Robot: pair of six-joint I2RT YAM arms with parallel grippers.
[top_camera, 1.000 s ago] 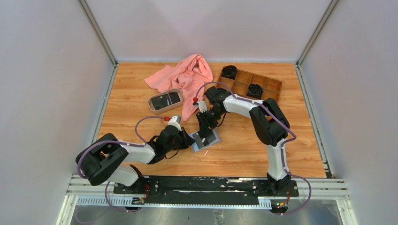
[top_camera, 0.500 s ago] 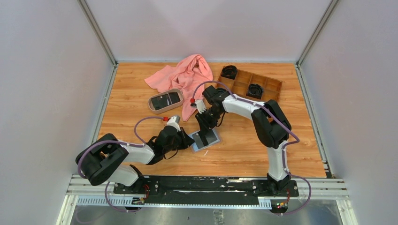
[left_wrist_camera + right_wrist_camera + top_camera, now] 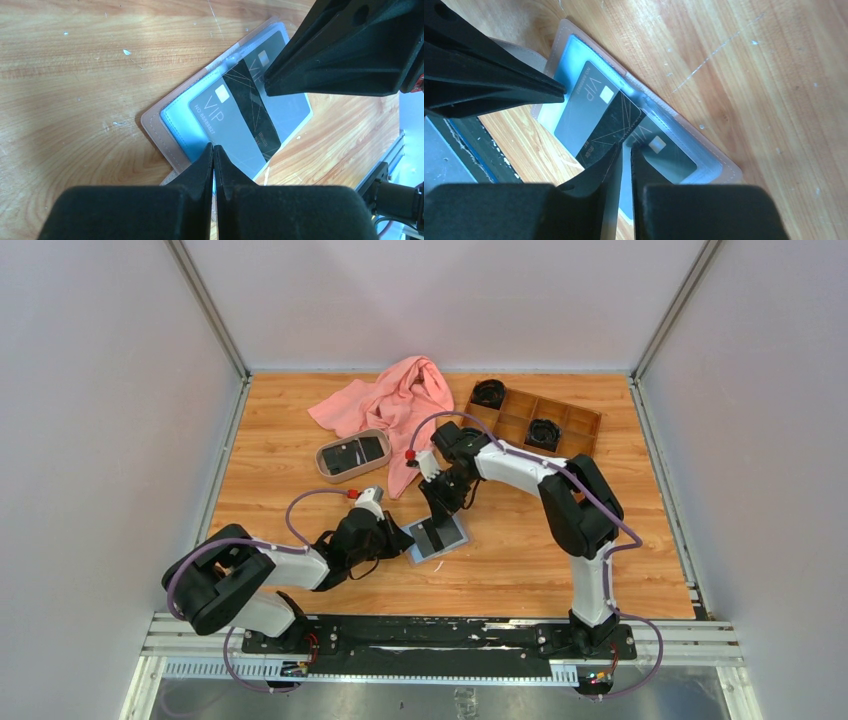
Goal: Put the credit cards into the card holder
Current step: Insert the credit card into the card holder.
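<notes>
The card holder (image 3: pixel 437 537) lies open on the table, tan rim (image 3: pixel 155 130) and grey-blue lining up. On its lining a grey VIP credit card (image 3: pixel 225 125) lies under a slanted black card (image 3: pixel 252 112). Another dark card (image 3: pixel 669 152) sits in a pocket. My left gripper (image 3: pixel 213 147) is shut, tips resting on the lining by the VIP card's edge. From the far side my right gripper (image 3: pixel 626 145) hovers with its tips at the black card's (image 3: pixel 611 127) corner. Its jaws stand a narrow gap apart with nothing visible between them.
An oval beige-rimmed tray (image 3: pixel 322 462) holding more dark cards (image 3: pixel 355 452) sits to the far left of the holder. A pink cloth (image 3: pixel 395 405) lies behind it. A brown compartment box (image 3: pixel 570 420) with black items stands at the back right.
The right gripper has narrowed its jaws and shifted slightly toward the far side over the holder. The left gripper and the holder have stayed put.
</notes>
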